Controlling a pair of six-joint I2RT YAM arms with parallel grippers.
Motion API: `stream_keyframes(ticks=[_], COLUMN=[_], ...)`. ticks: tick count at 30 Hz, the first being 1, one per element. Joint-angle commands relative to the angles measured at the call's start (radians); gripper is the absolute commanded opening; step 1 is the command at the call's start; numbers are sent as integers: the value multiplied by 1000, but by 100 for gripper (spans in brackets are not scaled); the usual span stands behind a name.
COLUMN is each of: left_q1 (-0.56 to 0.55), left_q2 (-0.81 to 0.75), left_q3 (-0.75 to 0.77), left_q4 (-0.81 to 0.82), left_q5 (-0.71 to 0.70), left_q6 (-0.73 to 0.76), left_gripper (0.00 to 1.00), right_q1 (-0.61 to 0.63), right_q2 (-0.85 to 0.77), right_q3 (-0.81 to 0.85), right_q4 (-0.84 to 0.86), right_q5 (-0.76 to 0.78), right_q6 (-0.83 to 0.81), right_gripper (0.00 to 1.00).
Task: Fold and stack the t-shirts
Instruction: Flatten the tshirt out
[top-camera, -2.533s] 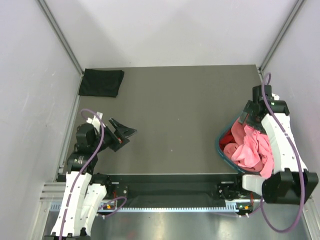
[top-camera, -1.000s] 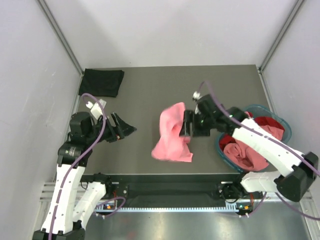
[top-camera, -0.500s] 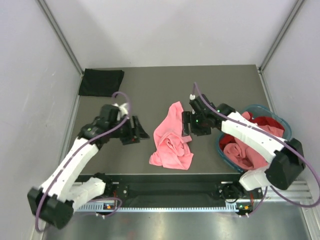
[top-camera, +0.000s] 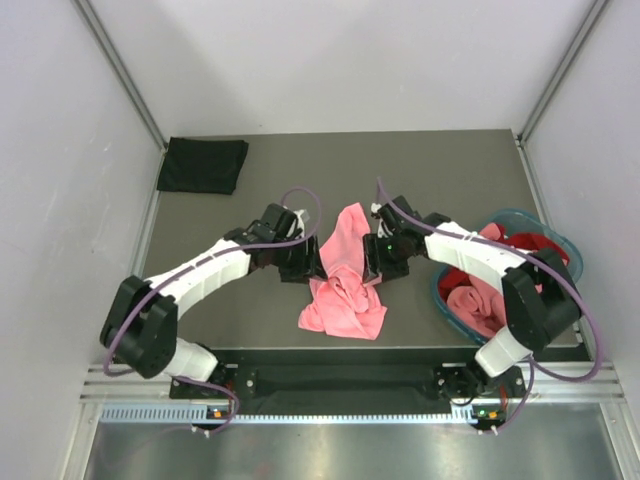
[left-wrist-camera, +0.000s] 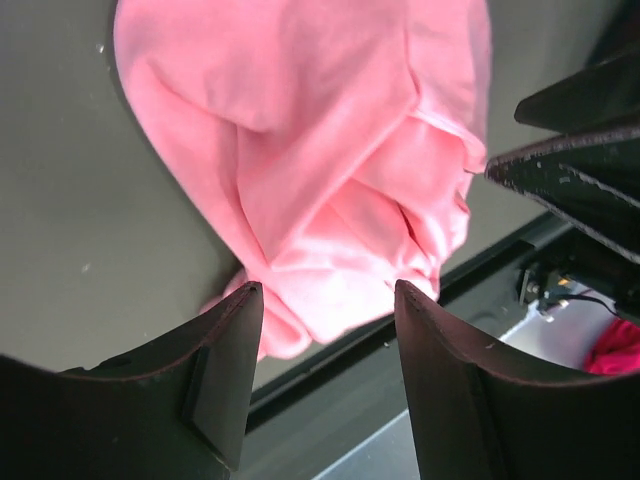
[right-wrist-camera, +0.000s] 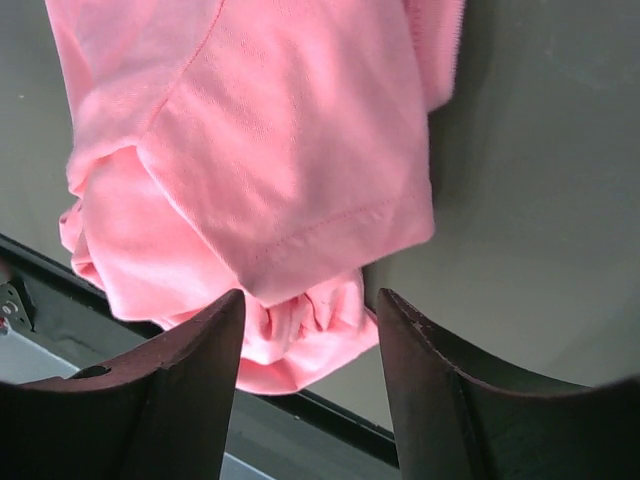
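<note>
1. Here, seen from above, a salmon pink t-shirt (top-camera: 343, 275) lies crumpled on the dark grey table (top-camera: 430, 170), near the front edge and about midway across.
2. My left claw (top-camera: 310, 265) sits at the left side of that shirt and my right claw (top-camera: 372, 258) at its right side. They face each other across the upper half of the cloth.
3. From my left wrist, my jaws stand well apart, one at each side of the lower frame. The pink cloth lies in soft folds beyond the gap, and nothing is clamped between them. A fold at the shirt's near edge comes just beside one jaw tip; I cannot tell whether it touches.
4. From my right wrist, the jaws are likewise spread wide with nothing pinched. A flat panel of the shirt with a stitched hem lies beyond them, and bunched folds fill the space between the tips.
5. In the left wrist view, the dark tip of my right claw shows at the right edge, just beside the shirt.
6. A black t-shirt (top-camera: 203, 165) lies folded flat in the far left corner of the table, well apart from both claws.
7. A round teal basket (top-camera: 520, 214) stands at the right edge of the table. It holds a red t-shirt (top-camera: 540, 245) towards the back and bundled pink cloth (top-camera: 475, 305) towards the front.
</note>
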Motion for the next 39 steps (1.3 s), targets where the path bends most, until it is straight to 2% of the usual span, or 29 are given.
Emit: stream_keyframes(ticks=[1, 5, 10, 13, 15, 16, 19, 20, 21, 29, 33, 34, 35, 36, 37, 39], left_q1=[-15, -25, -28, -26, -28, -28, -28, -28, -28, -28, -28, -28, -28, -28, -26, -26], left_q2=[64, 125, 211, 237, 247, 250, 262, 260, 253, 96, -41, -101, -102, -162, -193, -294], left_q3=[-2, 4, 16, 24, 33, 38, 61, 67, 77, 179, 269, 274, 274, 259, 246, 198], left_q4=[93, 122, 136, 118, 110, 99, 79, 69, 64, -63, -154, -218, -218, -241, -287, -342], left_q5=[3, -6, -9, -32, -55, -63, -91, -97, -103, -166, -169, -216, -217, -277, -305, -421], left_q6=[42, 57, 71, 76, 93, 100, 120, 126, 130, 192, 216, 200, 200, 177, 163, 99], left_gripper=[59, 56, 43, 35, 32, 26, 12, 4, 0, 0, 0, 0, 0, 0, 0, 0], right_q1=[3, 0, 0, -1, -6, -7, -15, -15, -17, -30, -35, -35, -35, -38, -41, -47], right_q2=[26, 65, 79, 90, 96, 98, 98, 93, 87, -97, -172, -180, -178, -175, -163, -151], right_q3=[-15, -9, 9, 18, 21, 21, 29, 32, 37, 87, 159, 188, 189, 213, 224, 239], right_q4=[97, 106, 104, 98, 100, 103, 113, 113, 107, 55, 38, 16, -1, -18, -32, -61], right_q5=[-75, -88, -85, -81, -81, -79, -73, -59, -52, 85, 31, 1, -6, -9, -7, -9], right_q6=[-24, -28, -36, -41, -44, -42, -44, -42, -42, -53, -76, -87, -87, -90, -88, -82], right_gripper=[56, 52, 41, 24, 17, 11, 0, 0, 0, 0, 0, 0, 0, 1, 13, 21])
